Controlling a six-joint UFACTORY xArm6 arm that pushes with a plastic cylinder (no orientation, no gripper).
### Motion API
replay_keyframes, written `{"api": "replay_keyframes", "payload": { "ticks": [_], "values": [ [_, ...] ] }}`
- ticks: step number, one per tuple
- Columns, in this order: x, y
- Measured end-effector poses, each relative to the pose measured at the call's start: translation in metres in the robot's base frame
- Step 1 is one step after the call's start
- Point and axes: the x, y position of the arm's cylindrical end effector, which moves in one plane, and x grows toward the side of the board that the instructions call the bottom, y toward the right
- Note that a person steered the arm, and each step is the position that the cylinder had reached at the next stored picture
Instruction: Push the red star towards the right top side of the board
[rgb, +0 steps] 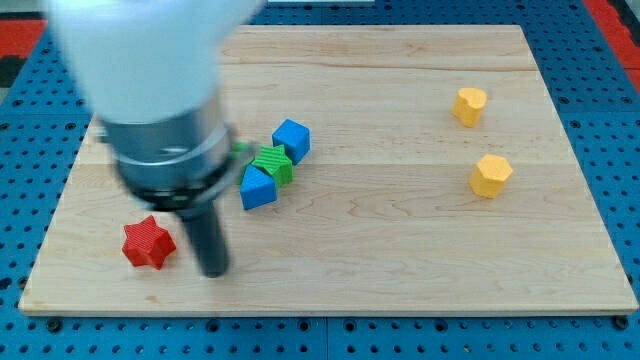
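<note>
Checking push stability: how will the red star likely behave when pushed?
The red star looks low and flat-bottomed, so it probably slides rather than tips. Its points may make it spin under an off-centre push. My tip sits just right of it.

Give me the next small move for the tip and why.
Probably bring my tip around to the view's left and below the red star. The tip now sits just right of the star, on the side the star must travel toward, so pushing from here would send it the wrong way. The blue blocks and green block lie up-right.
</note>
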Motion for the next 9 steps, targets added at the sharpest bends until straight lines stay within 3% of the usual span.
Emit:
{"api": "replay_keyframes", "payload": {
  "ticks": [1,4,6,8,9],
  "values": [
    [0.019,-0.022],
    [-0.092,-0.059],
    [-0.089,-0.047],
    [-0.053,-0.070],
    [-0.080,-0.091]
  ]
}}
